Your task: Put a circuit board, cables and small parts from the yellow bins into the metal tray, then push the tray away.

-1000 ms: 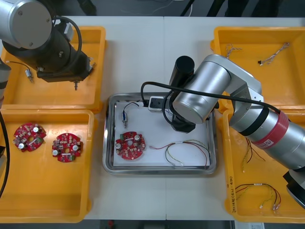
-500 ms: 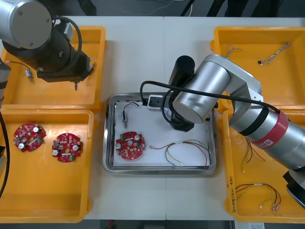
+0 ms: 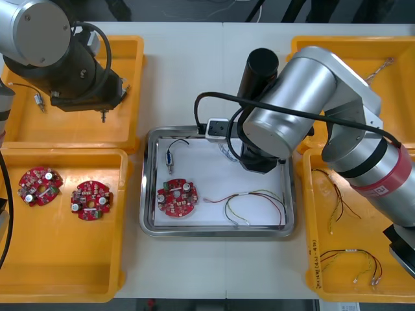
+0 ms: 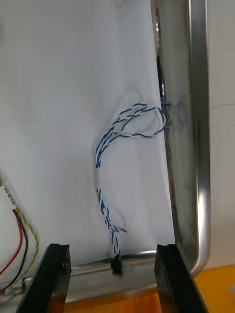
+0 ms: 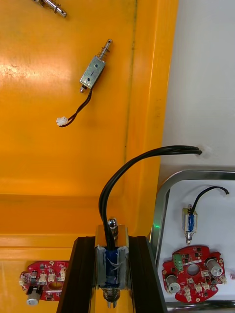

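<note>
My right fingers [image 4: 56,274] stand released above the metal tray [image 4: 196,146]: the blue and white cable [image 4: 99,181] lies delivered near its 12 o'clock edge. My left fingers [image 5: 83,274] clamp a small metal part [image 5: 111,264] for transfer.

Bright even light; glare on metal tray [image 4: 198,146] rim; soft shadows.

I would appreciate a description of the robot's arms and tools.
The right arm is a thick silver cylinder with black and red bands, a white label and a black cable looped over it. The left arm is silver and black, also cabled. The right tool and left tool have black fingers.
</note>
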{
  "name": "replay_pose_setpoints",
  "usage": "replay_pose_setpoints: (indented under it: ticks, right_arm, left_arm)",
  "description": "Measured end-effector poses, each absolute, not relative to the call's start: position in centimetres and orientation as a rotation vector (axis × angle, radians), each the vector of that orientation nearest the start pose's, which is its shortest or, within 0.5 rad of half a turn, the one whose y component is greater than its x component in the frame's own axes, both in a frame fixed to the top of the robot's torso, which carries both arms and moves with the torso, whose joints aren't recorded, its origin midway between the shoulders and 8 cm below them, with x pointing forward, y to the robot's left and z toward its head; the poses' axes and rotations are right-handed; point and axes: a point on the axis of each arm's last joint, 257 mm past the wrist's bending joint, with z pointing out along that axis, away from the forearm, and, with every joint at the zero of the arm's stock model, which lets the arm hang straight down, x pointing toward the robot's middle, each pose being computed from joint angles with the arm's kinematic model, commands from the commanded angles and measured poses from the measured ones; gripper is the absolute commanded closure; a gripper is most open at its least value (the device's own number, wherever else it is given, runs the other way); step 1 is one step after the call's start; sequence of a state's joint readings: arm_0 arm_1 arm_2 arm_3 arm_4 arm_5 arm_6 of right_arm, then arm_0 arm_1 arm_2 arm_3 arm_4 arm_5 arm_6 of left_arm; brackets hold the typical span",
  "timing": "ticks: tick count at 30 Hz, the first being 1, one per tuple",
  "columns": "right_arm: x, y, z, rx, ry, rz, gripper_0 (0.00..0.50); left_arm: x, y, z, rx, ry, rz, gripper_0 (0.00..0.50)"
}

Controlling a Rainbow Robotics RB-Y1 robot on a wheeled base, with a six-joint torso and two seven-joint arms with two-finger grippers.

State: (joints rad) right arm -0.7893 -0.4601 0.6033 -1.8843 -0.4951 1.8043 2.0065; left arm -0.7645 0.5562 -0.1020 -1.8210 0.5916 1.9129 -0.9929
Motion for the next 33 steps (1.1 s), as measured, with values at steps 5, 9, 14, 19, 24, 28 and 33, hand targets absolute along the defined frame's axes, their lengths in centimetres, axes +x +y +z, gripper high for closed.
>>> replay_pose_setpoints:
  ticks: [5,9,14,19,24,28,33]
  right_arm:
    - [45.7,-10.4,-16.3,-1.674,2.09,-0.46,0.0]
    - [46.2,-10.1,-13.4,-1.603,2.04,-0.437,0.0]
    - [46.4,-10.0,-10.1,-1.522,1.995,-0.373,0.0]
    - [46.4,-11.0,-7.8,-1.433,2.012,-0.258,0.0]
    - [46.5,-13.7,-5.7,-1.217,2.11,-0.136,0.0]
    - [46.5,-16.8,-4.8,-1.108,2.137,-0.148,0.0]
    - [45.5,-20.7,-5.2,-0.93,2.208,-0.175,0.0]
  left_arm:
    - [50.5,22.4,-11.3,-0.118,2.606,-0.08,0.5]
    - [50.5,22.4,-11.3,-0.117,2.605,-0.08,0.5]
    - [50.5,22.3,-11.3,-0.116,2.604,-0.081,0.5]
    - [50.5,22.3,-11.3,-0.115,2.603,-0.082,0.5]
    - [50.5,22.1,-11.2,-0.111,2.602,-0.087,0.5]
    - [50.4,21.6,-11.3,-0.105,2.603,-0.097,0.5]
    - [50.6,20.9,-11.5,-0.114,2.597,-0.104,0.5]
